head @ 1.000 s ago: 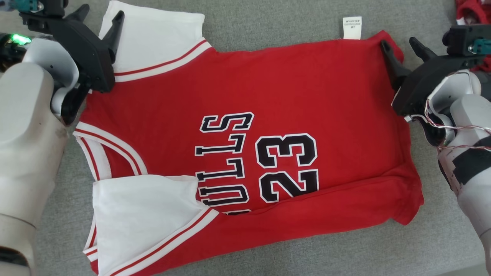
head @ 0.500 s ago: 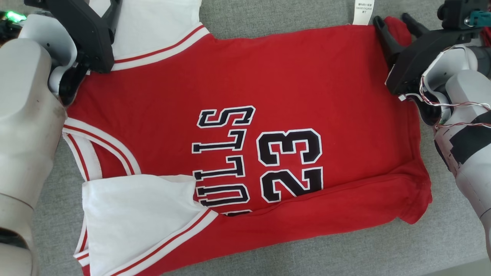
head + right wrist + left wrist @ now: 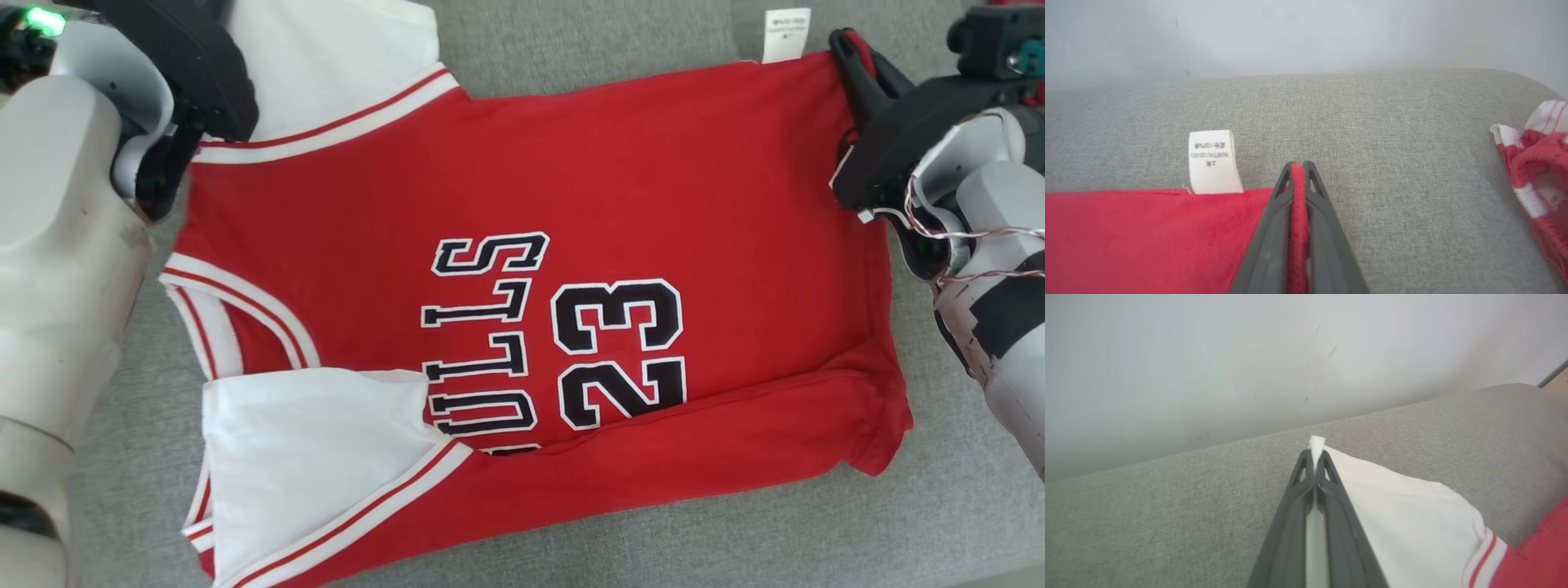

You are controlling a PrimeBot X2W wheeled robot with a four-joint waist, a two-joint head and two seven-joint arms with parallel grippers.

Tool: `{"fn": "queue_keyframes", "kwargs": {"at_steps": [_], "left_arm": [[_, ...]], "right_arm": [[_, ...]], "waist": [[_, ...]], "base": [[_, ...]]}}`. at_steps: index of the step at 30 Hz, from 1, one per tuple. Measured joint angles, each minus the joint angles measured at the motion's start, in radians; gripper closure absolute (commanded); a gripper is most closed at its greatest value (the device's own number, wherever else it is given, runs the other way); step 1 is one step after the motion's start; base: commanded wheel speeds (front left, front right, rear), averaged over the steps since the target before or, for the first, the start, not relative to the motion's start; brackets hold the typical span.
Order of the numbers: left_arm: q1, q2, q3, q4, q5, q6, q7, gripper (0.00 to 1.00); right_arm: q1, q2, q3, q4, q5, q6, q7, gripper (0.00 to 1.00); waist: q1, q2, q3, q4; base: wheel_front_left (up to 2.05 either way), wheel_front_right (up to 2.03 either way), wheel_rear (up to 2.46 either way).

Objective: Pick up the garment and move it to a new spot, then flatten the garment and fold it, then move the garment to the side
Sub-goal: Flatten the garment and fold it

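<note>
Nearest the robot, the jersey (image 3: 571,163) is lying flat, front up, on the grey surface (image 3: 571,547). Its neckline (image 3: 237,318) is pointing left and its hem (image 3: 878,327) right. Along its near edge a strip of red cloth is folding up over the body. The near sleeve (image 3: 310,457), white with red trim, is lying doubled over the chest and covering the start of the black lettering (image 3: 482,335). The number 23 (image 3: 620,351) is showing just right of that lettering, mid-front. The pale forearms are flanking the jersey, the left forearm (image 3: 57,245) beside the neckline and the right forearm (image 3: 996,327) beside the hem. Farther back, the far sleeve (image 3: 326,73) is spreading out flat. The left hand (image 3: 1314,457) is pinching its outer corner, fingers fully together, with white cloth poking past the tips. At the far right corner the right hand (image 3: 1299,167) is clamping the red cloth, fingers pressed together on a ridge of it. A white label (image 3: 1214,161) is sticking out from the far edge just beside that hand. Beyond, to the right, another red-and-white cloth (image 3: 1535,175) is lying bunched, apart from the jersey, and a pale wall (image 3: 1208,355) is rising behind the surface.
</note>
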Motion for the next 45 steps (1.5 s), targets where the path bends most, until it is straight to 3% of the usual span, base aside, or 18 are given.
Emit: {"fn": "queue_keyframes", "kwargs": {"at_steps": [11,21,31,36,41,42,43,44,45], "left_arm": [[0.128,0.066,-0.055,-0.188,-0.094,0.0,-0.135,1.0],[0.332,0.106,-0.053,-0.371,-0.127,0.018,-0.217,1.0],[0.614,0.134,0.055,-0.625,-0.104,0.114,-0.232,1.0],[0.788,0.123,0.154,-0.749,-0.052,0.159,-0.232,1.0],[0.948,0.085,0.219,-0.823,-0.006,0.176,-0.232,1.0],[0.974,0.077,0.223,-0.828,-0.001,0.175,-0.232,1.0],[0.998,0.07,0.225,-0.83,0.005,0.173,-0.232,0.95],[1.018,0.062,0.228,-0.83,0.009,0.164,-0.232,0.59],[1.035,0.052,0.229,-0.833,0.02,0.165,-0.232,0.0]], "right_arm": [[0.081,-0.04,0.035,-0.007,0.036,0.0,-0.151,1.0],[0.208,-0.076,0.014,-0.067,0.029,0.0,-0.198,1.0],[0.429,-0.086,-0.207,-0.232,-0.084,0.0,-0.199,1.0],[0.564,-0.056,-0.307,-0.313,-0.129,0.0,-0.199,1.0],[0.686,-0.027,-0.385,-0.385,-0.159,0.0,-0.199,1.0],[0.707,-0.02,-0.402,-0.394,-0.163,0.0,-0.199,0.9],[0.726,-0.014,-0.416,-0.402,-0.165,0.0,-0.199,0.57],[0.743,-0.009,-0.427,-0.41,-0.165,0.0,-0.199,0.23],[0.758,-0.004,-0.438,-0.419,-0.165,0.0,-0.199,0.0]], "waist": [[0.0,0.0,-0.078,0.043],[-0.0001,0.0,-0.155,0.073],[-0.0002,-0.0001,-0.22,0.097],[-0.0002,-0.0001,-0.249,0.105],[-0.0003,-0.0002,-0.272,0.111],[-0.0002,-0.0001,-0.276,0.113],[-0.0003,-0.0001,-0.28,0.114],[-0.0002,-0.0001,-0.283,0.115],[-0.0002,-0.0001,-0.287,0.115]], "base": [[0.0,0.0,0.0],[0.0,0.0,0.0],[0.0,0.0,0.0],[0.0,0.0,0.0],[0.0,0.0,0.0],[0.0,0.0,0.0],[0.0,0.0,0.0],[0.0,0.0,0.0],[0.0,0.0,0.0]]}}
